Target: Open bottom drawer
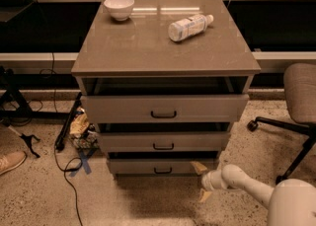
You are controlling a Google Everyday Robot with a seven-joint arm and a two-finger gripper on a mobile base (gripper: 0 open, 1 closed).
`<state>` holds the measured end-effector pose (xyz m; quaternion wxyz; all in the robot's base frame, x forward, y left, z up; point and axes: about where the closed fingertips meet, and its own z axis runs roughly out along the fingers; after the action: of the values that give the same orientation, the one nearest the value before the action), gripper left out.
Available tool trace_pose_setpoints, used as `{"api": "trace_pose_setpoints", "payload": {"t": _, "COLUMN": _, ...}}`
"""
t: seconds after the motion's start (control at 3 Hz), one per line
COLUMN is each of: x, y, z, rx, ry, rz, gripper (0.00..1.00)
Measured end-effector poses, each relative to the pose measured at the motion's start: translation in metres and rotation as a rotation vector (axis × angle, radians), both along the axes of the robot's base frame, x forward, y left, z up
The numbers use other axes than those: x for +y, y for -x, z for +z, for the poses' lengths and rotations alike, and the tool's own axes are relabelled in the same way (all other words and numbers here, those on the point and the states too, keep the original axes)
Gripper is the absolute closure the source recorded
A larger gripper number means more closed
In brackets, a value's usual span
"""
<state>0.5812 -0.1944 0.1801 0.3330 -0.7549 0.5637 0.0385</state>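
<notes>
The bottom drawer [148, 166] is the lowest of three grey-brown drawers in the cabinet, with a small black bar handle [162, 170] at its centre. It stands a little way out, like the middle drawer [163, 141] and the top drawer [164, 107] above it. My gripper [200, 181] is low at the cabinet's front right corner, right of the handle, on a white arm coming from the lower right. Its two tan fingers are spread apart, one by the drawer's right end [199, 167], one lower near the floor. It holds nothing.
A white bowl [119, 7] and a lying plastic bottle [190, 26] are on the cabinet top [128, 47]. An office chair [298, 106] stands at right. Cables, crumpled bags [81, 129] and a shoe [11, 161] lie on the floor at left.
</notes>
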Motion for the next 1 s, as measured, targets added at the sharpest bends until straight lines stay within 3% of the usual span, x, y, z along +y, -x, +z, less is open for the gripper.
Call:
{"api": "trace_pose_setpoints", "payload": {"t": 0.67, "x": 0.004, "y": -0.046, "z": -0.018, "rx": -0.115, "ry": 0.074, "rz": -0.100, "gripper": 0.00}}
{"api": "trace_pose_setpoints", "payload": {"t": 1.0, "x": 0.006, "y": -0.061, "z": -0.028, "rx": -0.114, "ry": 0.100, "rz": -0.152, "gripper": 0.00}}
